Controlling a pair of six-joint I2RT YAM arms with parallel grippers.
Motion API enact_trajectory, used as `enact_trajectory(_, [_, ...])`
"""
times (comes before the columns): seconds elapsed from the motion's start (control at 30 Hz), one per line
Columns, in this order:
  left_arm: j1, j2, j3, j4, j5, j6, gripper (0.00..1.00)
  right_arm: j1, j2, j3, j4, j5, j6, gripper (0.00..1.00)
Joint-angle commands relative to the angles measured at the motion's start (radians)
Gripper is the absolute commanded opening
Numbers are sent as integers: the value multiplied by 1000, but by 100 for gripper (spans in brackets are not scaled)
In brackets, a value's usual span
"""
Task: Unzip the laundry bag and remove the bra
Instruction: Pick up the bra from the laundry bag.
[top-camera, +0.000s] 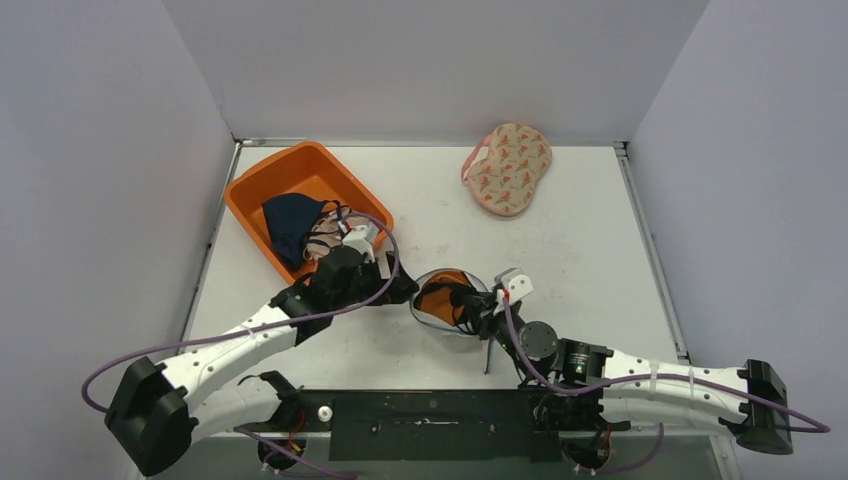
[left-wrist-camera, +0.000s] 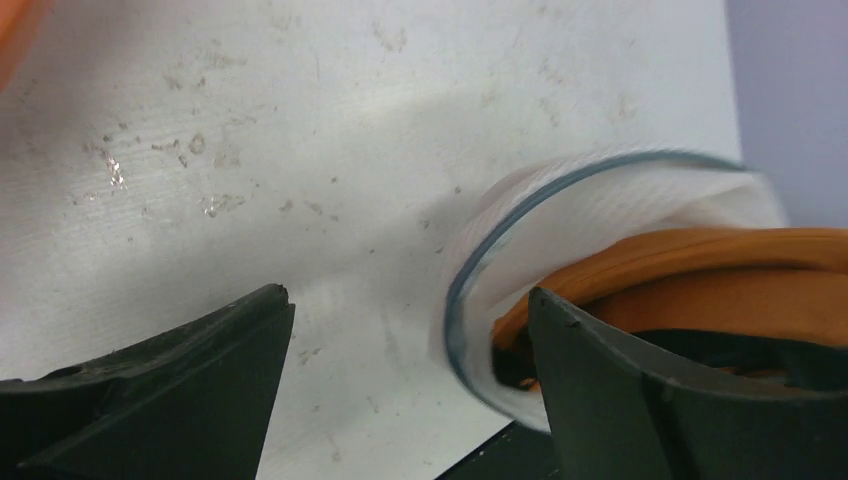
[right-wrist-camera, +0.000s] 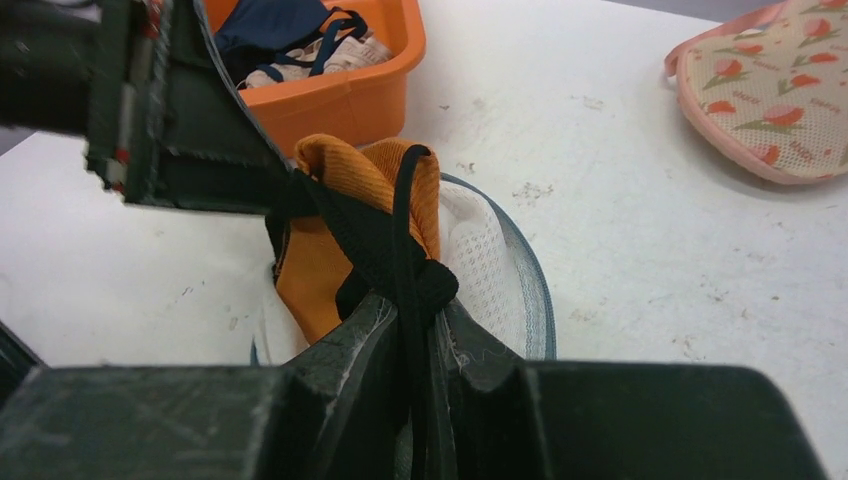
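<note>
I am looking down on a white table (top-camera: 580, 250), scuffed and speckled, with pale grey-violet walls (top-camera: 430, 60) closing it in on three sides. An orange bin (top-camera: 250, 190) is sitting far left, holding a dark blue garment (top-camera: 288, 225). A floral pouch (top-camera: 508, 168) is lying at the far edge.

The white mesh laundry bag (top-camera: 432, 322) is lying mid-table between the arms, its mouth gaping and the orange bra (right-wrist-camera: 320, 270) sticking out. The right gripper (right-wrist-camera: 415, 310) is pinching the bra by its black strap (right-wrist-camera: 400, 225). The left gripper (left-wrist-camera: 410, 295) is standing spread beside the bag's rim. Whether one finger is touching it, I cannot tell.

Both grippers are blocking much of the bag overhead, and I am not making out the zipper pull.
</note>
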Motion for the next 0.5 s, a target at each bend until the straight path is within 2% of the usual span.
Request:
enact_trajectory(0.0, [9,-157,15,15,-57,19,95,-4,-19,-10,13,-57,50,5])
enact_trajectory(0.13, [29,-264,48,-17,-40,92,97,-7,-19,-22,18,-76,38,5])
enact_trajectory(0.2, [40,-318,50,22,29,156,97,-8,-26,-26,21,-99,26,5])
enact_trajectory(0.33, [46,-354,93,96,314,317,96,-13,-40,-28,16,-144,10,5])
enact_trajectory(0.4, [45,-323,148,41,456,394,96,-14,-42,-20,7,-171,3,5])
enact_trajectory(0.47, [45,-277,209,-39,538,480,96,-15,-41,-17,-1,-189,-4,5])
